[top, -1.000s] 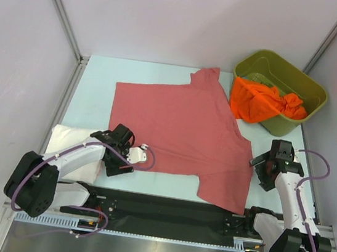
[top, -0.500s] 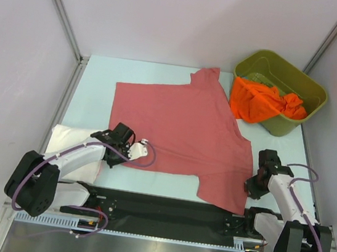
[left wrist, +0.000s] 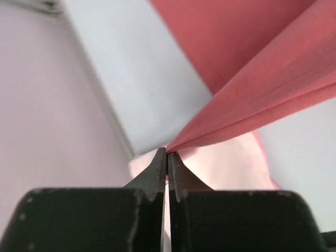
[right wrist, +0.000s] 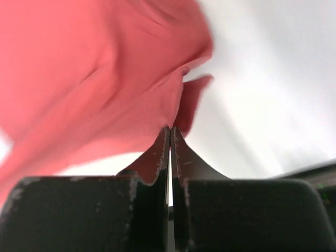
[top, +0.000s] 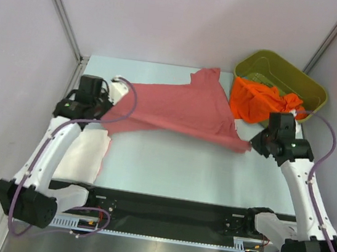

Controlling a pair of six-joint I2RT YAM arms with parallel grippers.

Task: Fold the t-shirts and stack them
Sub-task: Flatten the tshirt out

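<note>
Lab cell: plain panels (top: 171,14), aluminium framing (top: 59,11)

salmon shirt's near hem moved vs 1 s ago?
Yes. The salmon-red t-shirt, its near hem pinched in the left gripper and right gripper, has moved away from the black base rail toward the far wall.

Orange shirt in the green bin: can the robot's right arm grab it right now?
Probably not yet. The right gripper is shut on a corner of the salmon-red shirt, so it is busy. The orange shirt hangs over the bin rim close by, with nothing between them.
</note>
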